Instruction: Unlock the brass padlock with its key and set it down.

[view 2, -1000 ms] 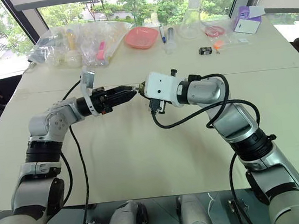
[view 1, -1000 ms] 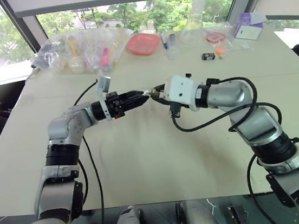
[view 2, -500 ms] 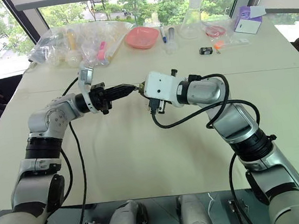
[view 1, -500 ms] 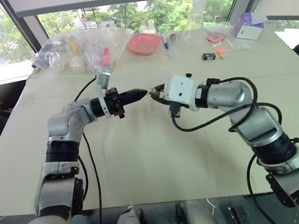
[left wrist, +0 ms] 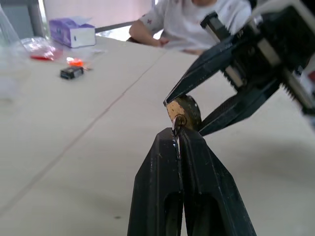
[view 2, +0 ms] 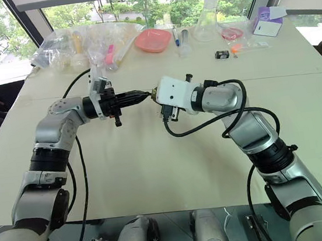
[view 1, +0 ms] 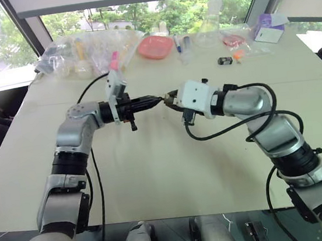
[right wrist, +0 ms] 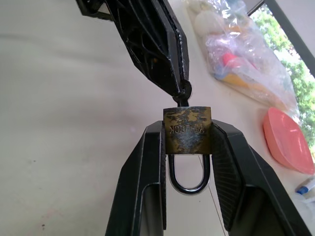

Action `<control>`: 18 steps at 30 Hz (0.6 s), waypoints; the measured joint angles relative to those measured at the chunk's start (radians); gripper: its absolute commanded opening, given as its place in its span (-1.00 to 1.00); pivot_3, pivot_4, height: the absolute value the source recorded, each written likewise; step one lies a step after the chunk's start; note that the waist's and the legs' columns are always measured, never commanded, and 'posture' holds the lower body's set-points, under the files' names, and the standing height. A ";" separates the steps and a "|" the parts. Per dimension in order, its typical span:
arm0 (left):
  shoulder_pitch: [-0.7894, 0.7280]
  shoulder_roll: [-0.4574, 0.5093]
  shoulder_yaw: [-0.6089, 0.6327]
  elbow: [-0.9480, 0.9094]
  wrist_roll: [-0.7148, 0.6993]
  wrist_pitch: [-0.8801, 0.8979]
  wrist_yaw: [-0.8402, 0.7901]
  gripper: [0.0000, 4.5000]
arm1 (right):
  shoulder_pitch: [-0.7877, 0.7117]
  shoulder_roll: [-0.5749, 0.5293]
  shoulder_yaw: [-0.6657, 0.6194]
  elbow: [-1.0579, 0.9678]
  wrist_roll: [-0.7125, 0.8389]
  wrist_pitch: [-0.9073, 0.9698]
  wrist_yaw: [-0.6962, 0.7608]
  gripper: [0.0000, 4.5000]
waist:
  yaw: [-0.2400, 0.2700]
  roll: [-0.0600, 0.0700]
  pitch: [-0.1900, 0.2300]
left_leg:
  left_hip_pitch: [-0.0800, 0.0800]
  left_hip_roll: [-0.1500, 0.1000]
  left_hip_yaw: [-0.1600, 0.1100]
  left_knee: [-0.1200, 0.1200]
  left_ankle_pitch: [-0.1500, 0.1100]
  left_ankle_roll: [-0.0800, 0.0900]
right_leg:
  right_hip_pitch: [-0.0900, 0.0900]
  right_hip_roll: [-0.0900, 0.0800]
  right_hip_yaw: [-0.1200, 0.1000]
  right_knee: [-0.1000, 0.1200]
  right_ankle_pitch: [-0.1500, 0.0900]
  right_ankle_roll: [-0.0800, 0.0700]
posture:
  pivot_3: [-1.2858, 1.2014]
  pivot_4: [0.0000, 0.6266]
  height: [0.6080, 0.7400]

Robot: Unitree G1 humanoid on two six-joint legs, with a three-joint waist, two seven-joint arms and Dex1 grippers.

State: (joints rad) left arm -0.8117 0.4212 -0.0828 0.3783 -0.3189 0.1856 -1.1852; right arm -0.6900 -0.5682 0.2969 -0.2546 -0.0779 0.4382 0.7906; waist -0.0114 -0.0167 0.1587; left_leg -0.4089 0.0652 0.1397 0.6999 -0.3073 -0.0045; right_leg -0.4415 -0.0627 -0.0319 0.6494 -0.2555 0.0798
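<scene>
**Key in the padlock, held above the table**

The right gripper (right wrist: 187,142) clamps the brass padlock (right wrist: 187,129) by its 2 flat sides, 1 finger on each, with the dark shackle (right wrist: 189,178) hanging back between the fingers. The left gripper (left wrist: 178,140) is pinched closed on the key (left wrist: 179,121), whose round head shows at its fingertips; the key's other end sits in the bottom of the padlock, opposite the shackle. The 2 grippers meet tip to tip at the padlock, which is off the table (view 1: 156,174), above its middle.

Well beyond the padlock, along the table's far edge by the window, lie clear plastic bags (view 1: 82,51), a pink dish (view 1: 154,46), a glass flask (view 1: 208,29) and a purple box (view 1: 268,28). A small black and orange item (view 1: 228,59) lies nearer, toward the right of the padlock. A person in a white shirt (left wrist: 197,22) sits at the table's far side in the left wrist view.
</scene>
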 measured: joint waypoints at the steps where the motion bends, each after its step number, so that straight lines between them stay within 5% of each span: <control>1: 0.000 -0.001 -0.007 0.007 0.028 -0.065 0.002 -0.96 | 0.000 0.000 0.000 0.001 -0.001 0.000 0.000 -0.70 | 0.000 0.000 0.000 | 0.000 0.000 0.000 0.000 0.000 0.000 | 0.000 0.000 0.000 0.000 0.000 0.000 | 0.03 -0.52 0.90; 7: -0.011 0.000 -0.023 0.083 0.111 -0.297 -0.009 -0.96 | 0.000 0.001 0.001 0.004 -0.007 0.000 0.004 -0.70 | 0.000 0.000 0.000 | 0.000 0.000 0.000 0.000 0.000 0.000 | 0.000 0.000 0.000 0.000 0.000 0.000 | 0.03 -0.52 0.90; 10: -0.044 0.004 -0.019 0.105 0.062 -0.088 -0.039 -0.86 | -0.003 0.009 0.001 0.008 -0.006 -0.010 0.002 -0.70 | -0.001 0.000 0.000 | 0.000 0.000 0.000 0.000 0.000 0.000 | 0.000 0.000 0.000 0.000 0.000 0.000 | 0.03 -0.52 0.90; 14: -0.075 0.019 0.030 0.131 -0.075 0.246 -0.096 -0.16 | -0.007 0.015 0.001 -0.001 -0.008 -0.036 0.002 -0.70 | -0.003 0.000 0.000 | -0.001 0.000 -0.001 0.000 0.000 0.000 | 0.000 0.000 0.000 0.000 0.000 0.000 | 0.03 -0.52 0.90; 18: -0.118 0.051 0.082 0.115 -0.178 0.450 -0.146 -0.16 | -0.007 0.015 0.001 -0.001 -0.010 -0.045 0.001 -0.70 | -0.003 0.000 0.000 | -0.001 0.000 -0.002 0.000 0.000 0.000 | 0.000 0.000 0.000 0.000 0.000 0.000 | 0.03 -0.52 0.90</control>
State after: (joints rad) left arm -0.9292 0.4722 -0.0010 0.4935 -0.4965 0.6353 -1.3314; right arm -0.6969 -0.5532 0.2978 -0.2557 -0.0878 0.3934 0.7920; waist -0.0139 -0.0167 0.1588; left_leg -0.4095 0.0654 0.1377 0.6997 -0.3073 -0.0044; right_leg -0.4418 -0.0625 -0.0319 0.6495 -0.2556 0.0801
